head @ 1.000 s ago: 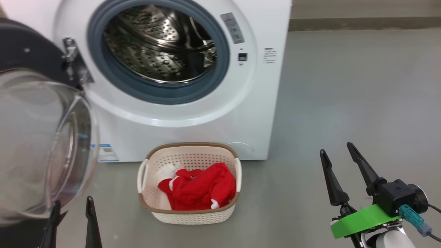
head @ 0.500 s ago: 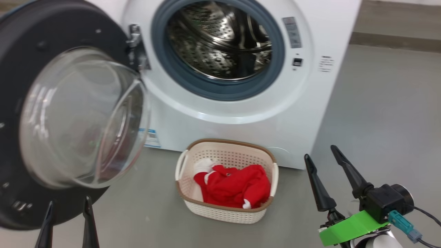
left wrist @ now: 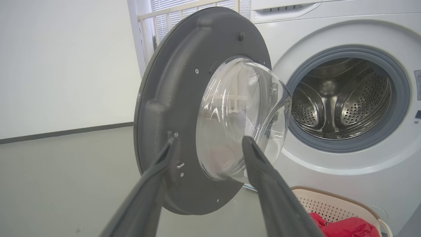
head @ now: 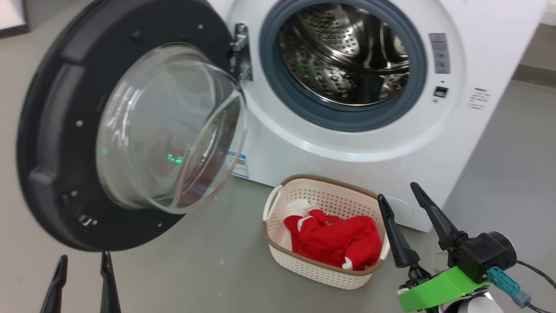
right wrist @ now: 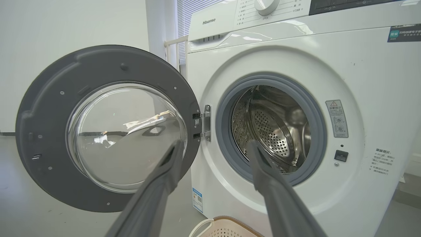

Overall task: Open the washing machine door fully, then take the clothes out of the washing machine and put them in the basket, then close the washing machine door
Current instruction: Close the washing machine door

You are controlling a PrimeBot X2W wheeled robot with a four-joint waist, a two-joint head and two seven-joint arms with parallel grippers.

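Head view: the washing machine door [head: 130, 126] is hanging open at the left of the washing machine [head: 356, 161]. The clothes [head: 336, 239] are lying in the basket [head: 330, 180] before it. The left gripper [head: 84, 255] and the right gripper [head: 397, 191] are showing wide, empty jaws. Left wrist view: the spread jaws are pointing at the door. Right wrist view: they are pointing between the door and the drum [right wrist: 279, 131].
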